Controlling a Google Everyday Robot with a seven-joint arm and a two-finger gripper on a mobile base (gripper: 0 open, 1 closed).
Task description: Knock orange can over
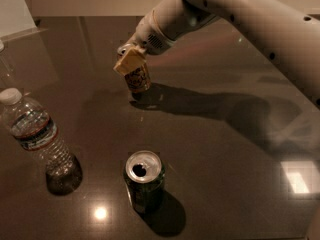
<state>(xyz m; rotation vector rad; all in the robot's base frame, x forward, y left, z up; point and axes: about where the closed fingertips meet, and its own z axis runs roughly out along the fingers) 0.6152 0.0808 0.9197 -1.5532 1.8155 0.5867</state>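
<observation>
The orange can [138, 78], golden-brown with dark lettering, is on the dark table [215, 149] at upper middle. It leans, with its top tipped up-left against the gripper. My gripper [128, 60], with a cream-coloured tip, sits right on the can's upper end and hides only part of the can's top. The white arm [240, 14] reaches in from the upper right.
A dark green can [144, 180] stands upright at the front middle, its silver top open. A clear plastic water bottle [39, 138] stands at the left. A white sheet [14, 8] lies at the back left corner. The arm's shadow falls across the right side of the table.
</observation>
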